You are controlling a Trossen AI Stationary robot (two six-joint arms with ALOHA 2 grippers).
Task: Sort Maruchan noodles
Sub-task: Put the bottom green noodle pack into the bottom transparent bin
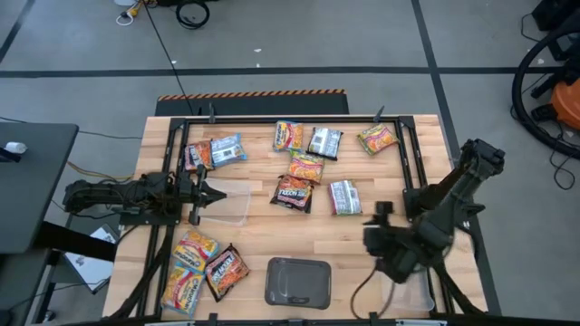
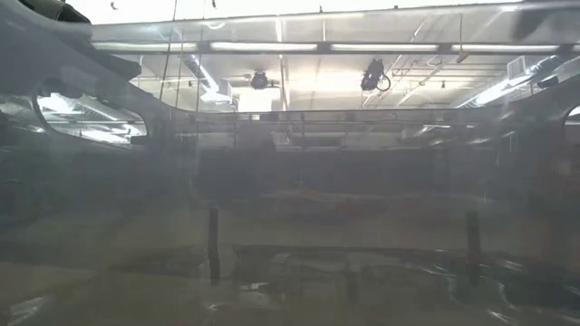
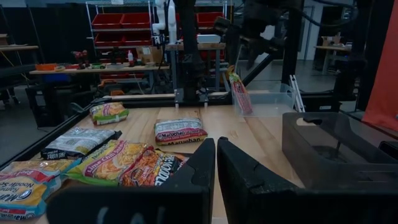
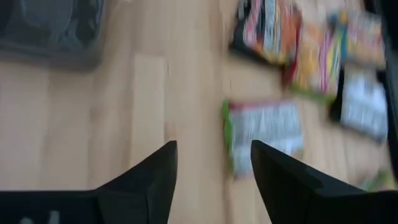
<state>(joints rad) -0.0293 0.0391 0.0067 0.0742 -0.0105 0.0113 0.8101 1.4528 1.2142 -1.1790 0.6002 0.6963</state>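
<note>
Maruchan lettering shows on the noodle packets (image 3: 180, 130) lying scattered on the wooden surface (image 1: 353, 240) beyond the grey tray (image 1: 297, 281). My right pincer (image 4: 211, 171) hangs spread wide and empty beside that tray, near a silver-green packet (image 4: 264, 134). My left pincer (image 3: 216, 168) is pressed together, holding nothing, on the tray's other side.

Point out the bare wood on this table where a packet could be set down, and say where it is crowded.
Free: the strip between the grey tray and the silver-green packet, reaching toward the right gripper, which stands open. Also free: the wood between the clear tub and the tray. Crowded: the far middle cluster around the orange packet, and the near-left pile.
</note>
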